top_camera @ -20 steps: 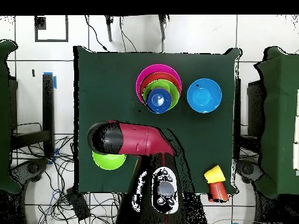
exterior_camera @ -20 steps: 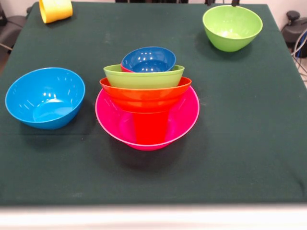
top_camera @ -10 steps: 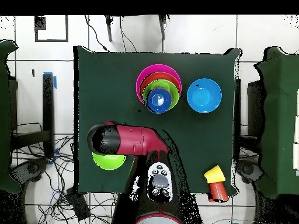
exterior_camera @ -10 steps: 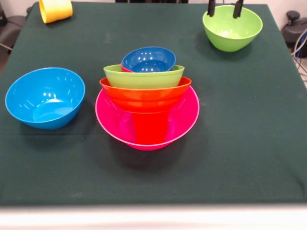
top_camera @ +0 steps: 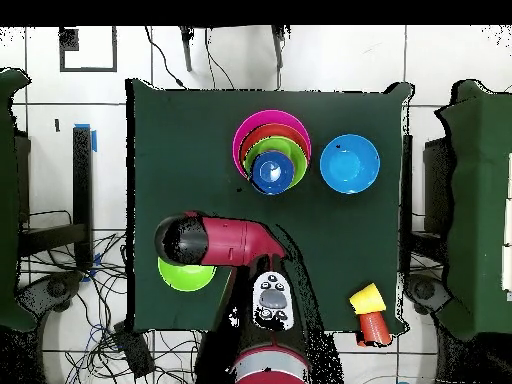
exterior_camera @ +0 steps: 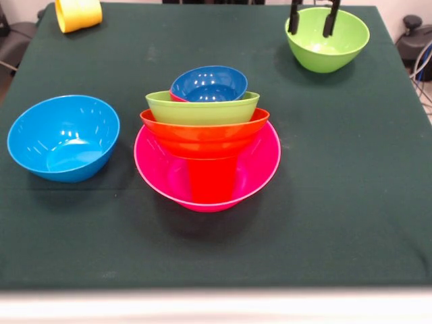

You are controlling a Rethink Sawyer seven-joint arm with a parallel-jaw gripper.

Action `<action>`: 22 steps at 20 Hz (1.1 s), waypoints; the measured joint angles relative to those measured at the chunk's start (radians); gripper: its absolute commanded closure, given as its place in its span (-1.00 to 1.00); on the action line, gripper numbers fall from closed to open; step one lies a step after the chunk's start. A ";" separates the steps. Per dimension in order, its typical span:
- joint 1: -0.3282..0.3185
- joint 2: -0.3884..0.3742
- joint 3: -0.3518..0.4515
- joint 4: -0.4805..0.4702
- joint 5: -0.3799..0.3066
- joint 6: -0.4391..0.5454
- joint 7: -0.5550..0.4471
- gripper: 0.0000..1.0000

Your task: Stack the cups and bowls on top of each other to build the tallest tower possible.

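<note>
The tower stands mid-table: a wide pink bowl (exterior_camera: 206, 185) holds a red cup (exterior_camera: 211, 179), with an orange bowl (exterior_camera: 204, 131), a lime green bowl (exterior_camera: 202, 108) and a small dark blue bowl (exterior_camera: 209, 83) piled on top. From overhead the tower (top_camera: 272, 150) shows as nested rings. A second lime green bowl (exterior_camera: 327, 40) sits at the far right. My gripper (exterior_camera: 312, 19) hangs open over it, one finger near its left rim and the other above its hollow. In the overhead view the arm (top_camera: 225, 240) hides half of that bowl (top_camera: 187, 275).
A light blue bowl (exterior_camera: 63, 137) stands left of the tower. A yellow cup (exterior_camera: 78, 13) lies on its side at the far left corner. Overhead, a red-orange cup (top_camera: 375, 327) lies beside the yellow cup (top_camera: 367, 297) at the table's edge.
My gripper's fingers have come down from the top edge to over the lime green bowl. The bowls and cups have not moved.
</note>
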 measured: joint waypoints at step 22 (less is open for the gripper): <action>-0.055 0.084 0.032 0.033 -0.056 -0.089 0.000 -1.00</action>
